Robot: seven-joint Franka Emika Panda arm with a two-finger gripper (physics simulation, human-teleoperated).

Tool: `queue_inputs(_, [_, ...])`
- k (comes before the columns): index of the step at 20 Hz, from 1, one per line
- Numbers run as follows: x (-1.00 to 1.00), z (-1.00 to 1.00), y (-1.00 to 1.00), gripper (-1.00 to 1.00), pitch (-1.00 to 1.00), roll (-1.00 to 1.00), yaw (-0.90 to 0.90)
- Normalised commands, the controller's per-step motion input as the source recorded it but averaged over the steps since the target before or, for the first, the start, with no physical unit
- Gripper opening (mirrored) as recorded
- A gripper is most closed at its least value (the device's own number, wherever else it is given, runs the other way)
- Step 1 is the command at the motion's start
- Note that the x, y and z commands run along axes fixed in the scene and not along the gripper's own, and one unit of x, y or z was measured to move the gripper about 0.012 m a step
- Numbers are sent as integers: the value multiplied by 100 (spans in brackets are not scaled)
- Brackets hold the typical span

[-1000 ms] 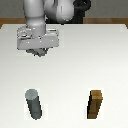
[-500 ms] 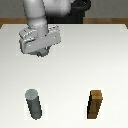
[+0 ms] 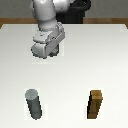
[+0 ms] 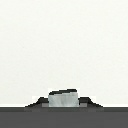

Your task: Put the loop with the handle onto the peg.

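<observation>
The peg [image 3: 34,104], an upright dark grey cylinder, stands on the white table near the front, on the exterior view's left. My gripper [image 3: 49,52] hangs tilted above the table, well behind the peg and slightly toward the exterior view's right of it. In the wrist view a light grey piece of the loop with the handle [image 4: 63,98] sits between the dark fingers, with the gripper [image 4: 63,101] shut on it. The ring itself is hidden behind the hand in the exterior view.
A brown wooden square-sided block [image 3: 96,105] stands upright near the front on the exterior view's right, level with the peg. The robot's dark base [image 3: 80,11] is at the back edge of the white table [image 3: 100,55].
The gripper has shifted a little toward the exterior view's right and toward the front, still holding the grey piece. Peg and block have not moved.
</observation>
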Motion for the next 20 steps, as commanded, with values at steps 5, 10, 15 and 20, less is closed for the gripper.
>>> queue_inputs(5, [0, 60, 0, -100, 0, 0, 40])
queue_inputs(10, [0, 40, 0, -100, 0, 0, 0])
queue_inputs(15, [0, 20, 0, -100, 0, 0, 0])
queue_inputs(20, [40, 0, 0, -100, 0, 0, 0])
